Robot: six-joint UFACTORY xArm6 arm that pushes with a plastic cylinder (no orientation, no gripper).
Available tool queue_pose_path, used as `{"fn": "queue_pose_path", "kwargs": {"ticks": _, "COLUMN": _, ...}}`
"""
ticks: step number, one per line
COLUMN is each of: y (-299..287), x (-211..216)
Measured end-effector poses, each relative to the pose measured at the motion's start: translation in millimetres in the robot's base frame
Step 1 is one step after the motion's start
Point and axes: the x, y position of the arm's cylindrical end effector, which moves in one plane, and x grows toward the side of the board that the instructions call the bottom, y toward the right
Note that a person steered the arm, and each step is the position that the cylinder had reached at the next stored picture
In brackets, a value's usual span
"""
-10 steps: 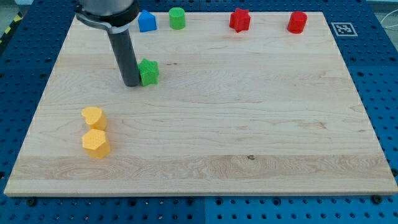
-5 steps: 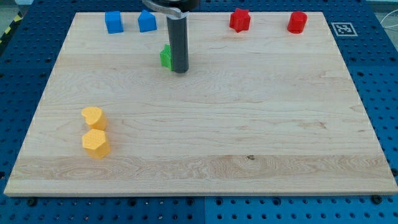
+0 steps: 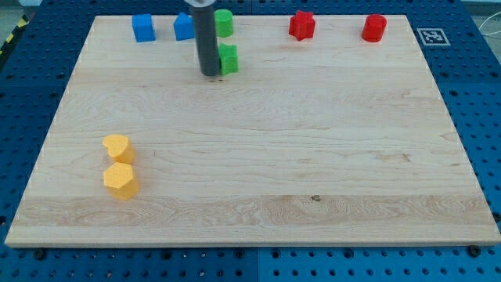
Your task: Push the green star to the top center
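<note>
A pale wooden desk [image 3: 258, 157] fills the frame, sitting on a blue perforated base, with a small black-and-white marker [image 3: 432, 36] at its upper right corner. Upper centre-left, there's the green star [image 3: 228, 59], a little below the top edge. My tip [image 3: 210, 74] is planted right against its left side, touching or near enough, the dark rod rising out of the top of the frame. No hand on this arm, just the rod, so nothing is grasped. Directly above the star, a green cylinder [image 3: 224, 23] stands at the top edge. Left of that, half behind the rod, a blue house-shaped block [image 3: 183, 27], then a blue cube [image 3: 142, 27]. Off to the upper right, a red star [image 3: 301, 25] and a red cylinder [image 3: 374, 28]. Down at lower left, well apart, a yellow heart [image 3: 118, 148] with a yellow hexagon [image 3: 120, 181] just below it.
</note>
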Motion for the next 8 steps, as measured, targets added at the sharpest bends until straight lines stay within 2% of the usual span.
{"fn": "queue_pose_path", "kwargs": {"ticks": 2, "y": 50, "x": -13}}
{"fn": "queue_pose_path", "kwargs": {"ticks": 4, "y": 62, "x": -43}}
{"fn": "queue_pose_path", "kwargs": {"ticks": 6, "y": 46, "x": -25}}
{"fn": "queue_pose_path", "kwargs": {"ticks": 8, "y": 4, "x": -39}}
